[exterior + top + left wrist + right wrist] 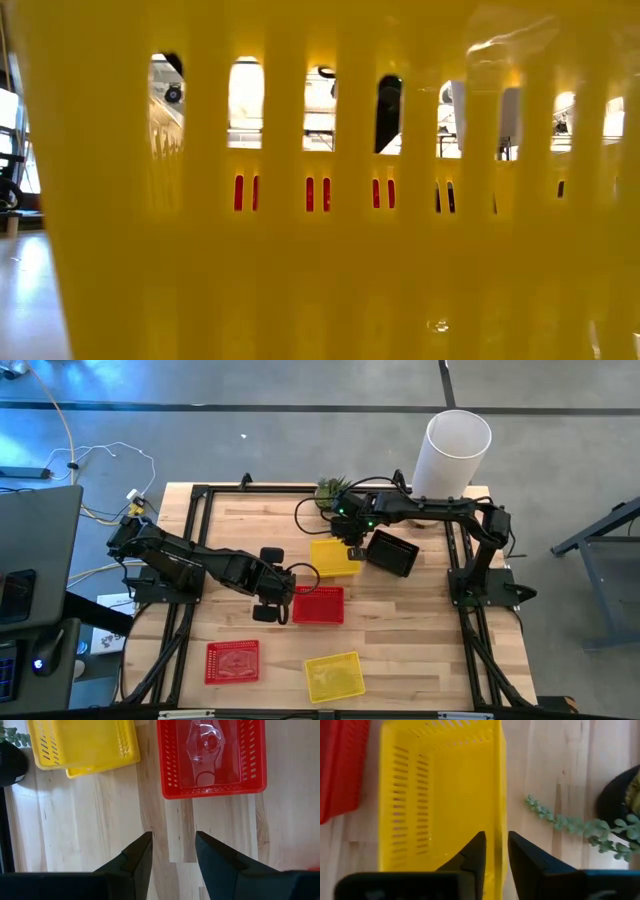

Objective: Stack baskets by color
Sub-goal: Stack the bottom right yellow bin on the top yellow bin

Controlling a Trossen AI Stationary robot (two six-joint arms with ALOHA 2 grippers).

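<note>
The right end effector [495, 851] straddles one long wall of a yellow slotted plastic basket stack [334, 556], one finger inside and one outside, with a thin gap on each side, so the jaws stand slightly apart and are not pinching the rim. A black plastic basket [392, 552] sits just beside it on the outer side. The left end effector [172, 851] is open and empty over bare bench [90, 835]; a red mesh plastic basket [212, 757] lies just ahead of its fingertips.

The left wrist view reveals a second yellow rim peeking from under the upper one, so two are nested there. The high view adds a lone red basket [232, 661] and a lone yellow basket [333, 676] off to one side of the left end effector. The low view is filled by a yellow slotted wall.
</note>
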